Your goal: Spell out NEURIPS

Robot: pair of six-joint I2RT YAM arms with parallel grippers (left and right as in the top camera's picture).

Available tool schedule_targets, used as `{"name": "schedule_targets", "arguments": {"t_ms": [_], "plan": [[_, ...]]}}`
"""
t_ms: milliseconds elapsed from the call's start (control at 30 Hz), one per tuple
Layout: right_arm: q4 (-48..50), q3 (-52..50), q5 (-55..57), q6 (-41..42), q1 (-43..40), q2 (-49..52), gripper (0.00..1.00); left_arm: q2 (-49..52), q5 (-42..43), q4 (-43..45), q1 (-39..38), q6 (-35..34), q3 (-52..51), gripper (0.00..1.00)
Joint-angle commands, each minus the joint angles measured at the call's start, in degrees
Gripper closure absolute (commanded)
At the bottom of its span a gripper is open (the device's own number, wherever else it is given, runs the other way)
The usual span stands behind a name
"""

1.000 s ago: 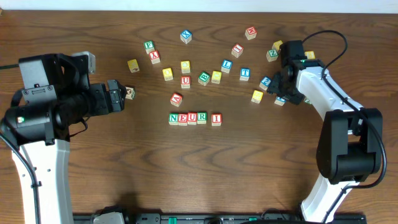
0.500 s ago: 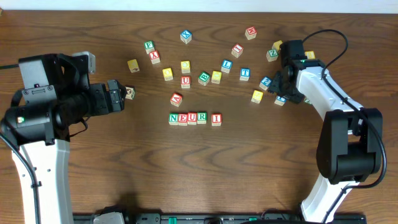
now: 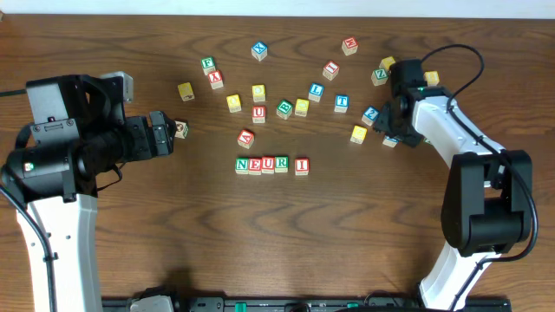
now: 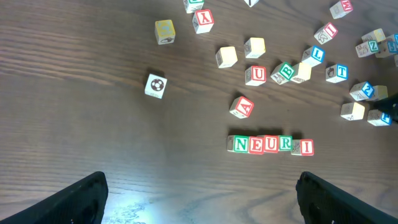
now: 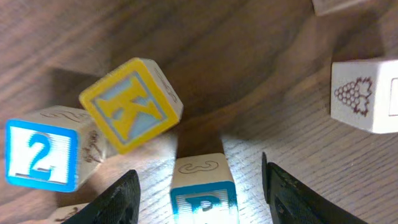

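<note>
Five cubes stand in a row at mid-table: green N, red E, red U, green R and, after a small gap, red I. The row also shows in the left wrist view. The blue P cube sits on the table between the fingers of my open right gripper, untouched; in the overhead view the gripper partly hides it. Which yellow-faced cube is the last one I cannot tell. My left gripper is open and empty at the left.
A yellow K cube and a blue 2 cube lie close beside the P cube, and a grape-picture cube lies to the right. Loose cubes are scattered behind the row, among them L, T and A.
The right gripper has shifted slightly over the P cube. The cubes and the left arm have not moved.
</note>
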Motion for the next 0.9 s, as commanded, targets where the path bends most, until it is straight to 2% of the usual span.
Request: {"name": "schedule_targets", "arguments": {"t_ms": [0,867], "plan": [[0.37,-0.72,0.68,0.98,0.42,0.37,0.41,-0.26,0.39,-0.13,0.24,0.59,0.92,0.05],[3.61,-3.39,0.26,1.4,0.5,0.37,0.44,-0.26,0.39,-0.13,0.24,0.59,0.92,0.05]]}}
